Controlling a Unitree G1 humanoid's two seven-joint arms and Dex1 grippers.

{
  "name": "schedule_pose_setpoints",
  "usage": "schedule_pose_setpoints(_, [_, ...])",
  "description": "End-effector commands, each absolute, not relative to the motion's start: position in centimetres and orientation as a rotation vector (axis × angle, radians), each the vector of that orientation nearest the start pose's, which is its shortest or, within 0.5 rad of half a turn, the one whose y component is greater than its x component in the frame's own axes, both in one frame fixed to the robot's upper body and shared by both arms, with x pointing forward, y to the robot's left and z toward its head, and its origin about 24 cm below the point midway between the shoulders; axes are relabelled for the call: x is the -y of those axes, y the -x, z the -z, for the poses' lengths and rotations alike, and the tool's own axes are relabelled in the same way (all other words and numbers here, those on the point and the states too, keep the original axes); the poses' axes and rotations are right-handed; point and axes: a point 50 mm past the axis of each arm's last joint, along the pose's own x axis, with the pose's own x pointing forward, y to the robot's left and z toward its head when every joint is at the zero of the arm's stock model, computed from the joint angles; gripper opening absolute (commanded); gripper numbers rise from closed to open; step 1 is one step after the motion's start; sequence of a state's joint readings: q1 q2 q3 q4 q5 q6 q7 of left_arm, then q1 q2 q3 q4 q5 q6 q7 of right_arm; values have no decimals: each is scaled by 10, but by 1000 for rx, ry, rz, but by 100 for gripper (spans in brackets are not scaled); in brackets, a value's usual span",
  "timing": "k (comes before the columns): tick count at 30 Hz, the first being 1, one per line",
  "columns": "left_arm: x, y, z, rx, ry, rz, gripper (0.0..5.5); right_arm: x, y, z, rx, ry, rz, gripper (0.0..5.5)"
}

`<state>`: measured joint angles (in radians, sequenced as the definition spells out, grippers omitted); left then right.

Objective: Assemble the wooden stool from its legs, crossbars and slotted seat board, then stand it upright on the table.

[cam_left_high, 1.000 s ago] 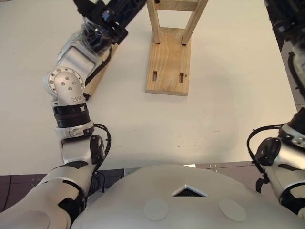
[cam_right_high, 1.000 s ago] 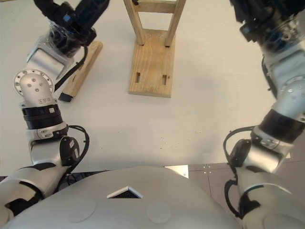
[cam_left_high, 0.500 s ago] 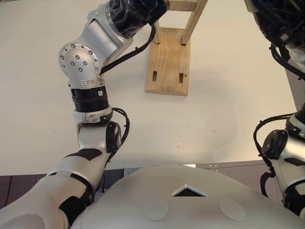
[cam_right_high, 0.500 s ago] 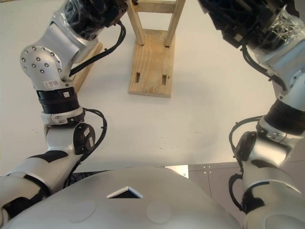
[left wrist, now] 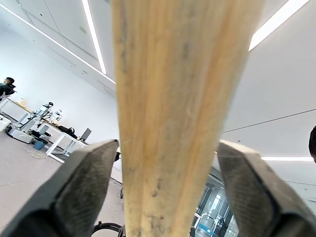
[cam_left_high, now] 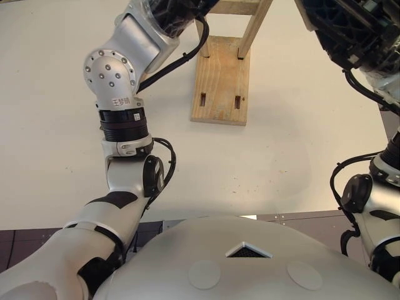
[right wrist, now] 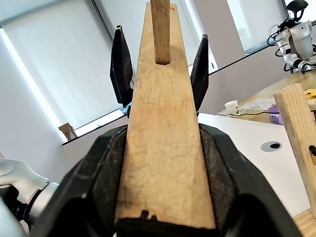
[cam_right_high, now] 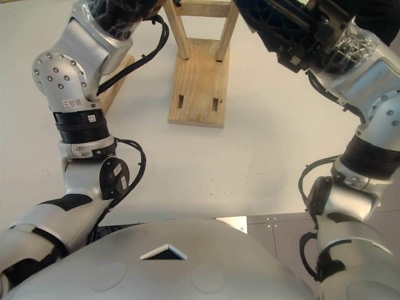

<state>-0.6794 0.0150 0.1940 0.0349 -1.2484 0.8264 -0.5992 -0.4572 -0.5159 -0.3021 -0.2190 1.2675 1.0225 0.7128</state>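
The slotted seat board [cam_left_high: 220, 81] lies flat on the white table [cam_left_high: 294, 144]. Two legs [cam_left_high: 202, 31] stand in its far slots, joined by a crossbar [cam_right_high: 203, 7]. The two near slots [cam_left_high: 203, 98] are empty. My left arm reaches up to the left standing leg, and my left gripper [left wrist: 168, 143] is shut on a wooden leg [left wrist: 173, 74], one finger on each side. My right gripper [right wrist: 171, 148] is shut on the same leg [right wrist: 165, 148], with a crossbar [right wrist: 160, 29] fitted in its slot. It is held close to a standing leg [right wrist: 296, 123].
One more wooden piece [cam_right_high: 115, 81] lies on the table to the left of the seat board, partly behind my left arm. The table's near half and right side are bare. The table's front edge [cam_left_high: 281, 215] runs just ahead of my body.
My left arm has swung from the wooden piece at the left over to the standing legs. My right arm has moved in from the right toward the same frame.
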Motion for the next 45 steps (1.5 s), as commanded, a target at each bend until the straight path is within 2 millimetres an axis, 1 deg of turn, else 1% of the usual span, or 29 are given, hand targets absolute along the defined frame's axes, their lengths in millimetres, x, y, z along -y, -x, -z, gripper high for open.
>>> schedule_pose_setpoints(1, [-71, -301, -220, 163, 1001, 1383, 301, 168, -259, -213, -7, -587, -1287, 203])
schedule_pose_setpoints(4, [-71, -300, -221, 177, 996, 1385, 257, 167, -260, -214, -9, -588, -1285, 203])
schedule_pose_setpoints(7, [-74, -303, -216, 176, 974, 1361, 208, 167, -260, -214, -11, -587, -1279, 203])
schedule_pose_setpoints(8, [-75, -303, -216, 181, 959, 1360, 205, 168, -260, -214, -13, -586, -1276, 203])
schedule_pose_setpoints(12, [-73, -299, -210, 236, 805, 1372, 202, 168, -258, -208, -27, -587, -1267, 203])
schedule_pose_setpoints(14, [-70, -297, -205, 249, 734, 1381, 202, 167, -258, -202, -58, -573, -1255, 203])
schedule_pose_setpoints(16, [-69, -295, -200, 252, 685, 1403, 203, 168, -262, -195, -97, -555, -1208, 203])
schedule_pose_setpoints(17, [-71, -295, -198, 251, 679, 1404, 203, 170, -264, -191, -117, -556, -1188, 239])
schedule_pose_setpoints(18, [-74, -297, -195, 245, 668, 1394, 203, 173, -264, -186, -145, -553, -1179, 265])
schedule_pose_setpoints(19, [-79, -300, -193, 241, 655, 1379, 203, 179, -261, -177, -188, -526, -1158, 292])
schedule_pose_setpoints(20, [-85, -303, -191, 235, 636, 1362, 203, 187, -258, -167, -233, -518, -1132, 299])
schedule_pose_setpoints(21, [-90, -305, -188, 230, 617, 1348, 203, 195, -255, -159, -268, -510, -1109, 321])
schedule_pose_setpoints(23, [-106, -309, -182, 212, 574, 1317, 202, 217, -252, -145, -318, -516, -1022, 358])
schedule_pose_setpoints(25, [-120, -311, -171, 182, 509, 1284, 202, 239, -249, -133, -346, -544, -943, 363])
schedule_pose_setpoints(26, [-127, -312, -163, 156, 470, 1272, 202, 249, -248, -126, -354, -560, -902, 363])
schedule_pose_setpoints(29, [-145, -311, -142, 93, 377, 1259, 202, 266, -245, -107, -384, -577, -810, 363])
schedule_pose_setpoints(31, [-153, -311, -133, 69, 325, 1253, 202, 271, -244, -99, -397, -580, -781, 363])
schedule_pose_setpoints(34, [-162, -311, -115, 45, 238, 1238, 202, 274, -244, -95, -405, -585, -763, 363])
schedule_pose_setpoints(41, [-153, -310, -85, 21, 119, 1255, 202, 274, -247, -93, -422, -574, -767, 363])
schedule_pose_setpoints(43, [-156, -309, -79, 12, 97, 1254, 202, 274, -248, -93, -425, -572, -771, 363])
schedule_pose_setpoints(45, [-160, -310, -78, 5, 86, 1256, 202, 274, -248, -93, -427, -568, -771, 363])
